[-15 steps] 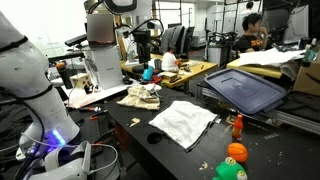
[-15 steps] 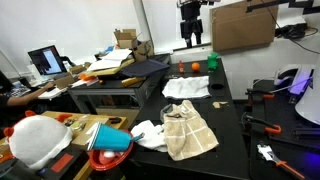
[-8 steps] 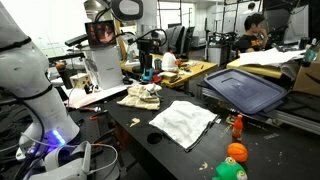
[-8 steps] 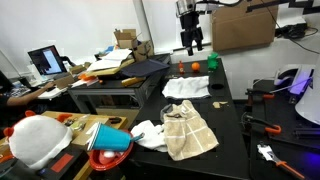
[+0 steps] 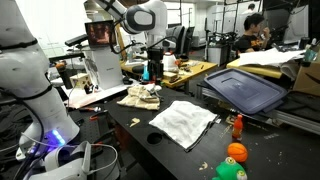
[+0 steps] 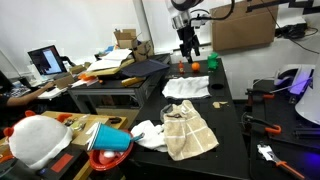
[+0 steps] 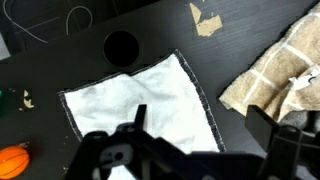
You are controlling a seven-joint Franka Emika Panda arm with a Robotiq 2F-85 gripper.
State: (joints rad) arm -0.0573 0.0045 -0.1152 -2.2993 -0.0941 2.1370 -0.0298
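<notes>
My gripper (image 5: pixel 152 68) (image 6: pixel 188 47) hangs open in the air well above the black table (image 5: pixel 125 118), holding nothing. In the wrist view the gripper (image 7: pixel 205 125) looks straight down, its two dark fingers (image 7: pixel 272 125) spread wide. Below it lies a flat white cloth (image 7: pixel 135 105) (image 5: pixel 183 122) (image 6: pixel 187 87), and a crumpled beige checked towel (image 7: pixel 275 75) (image 5: pixel 140 95) (image 6: pixel 188 130) lies beside that. A small round hole in the table (image 7: pixel 121 46) (image 5: pixel 155 138) sits by the white cloth's edge.
An orange ball (image 5: pixel 236 152) (image 6: pixel 197 66) (image 7: pixel 12 160) and a green object (image 5: pixel 232 172) (image 6: pixel 212 62) sit near the table end. An orange bottle (image 5: pixel 238 126), a second white cloth (image 6: pixel 150 133), a blue cup (image 6: pixel 110 140) and a dark tray (image 5: pixel 245 88) are around.
The arm has swung and come down, bringing the gripper lower toward the table. Its jaws stay open and the cloths have not moved.
</notes>
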